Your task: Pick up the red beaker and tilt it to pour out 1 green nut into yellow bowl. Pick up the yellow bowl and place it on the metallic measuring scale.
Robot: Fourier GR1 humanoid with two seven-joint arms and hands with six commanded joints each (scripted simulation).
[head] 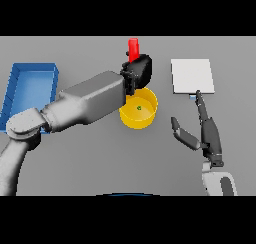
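My left hand (139, 70) is shut on the red beaker (133, 49), whose top sticks up above the dark fingers, behind the yellow bowl (145, 117). The bowl stands at the table's middle, just under the hand and wrist. One green nut (139, 107) lies inside it. The metallic measuring scale (192, 76) is a pale square plate at the back right. My right hand (210, 135) is open to the right of the bowl, its fingers straight and pointing up at the scale's near edge, thumb spread toward the bowl.
A blue tray (30, 88) lies at the far left, partly behind my left arm (85, 105), which crosses the table from lower left toward the bowl.
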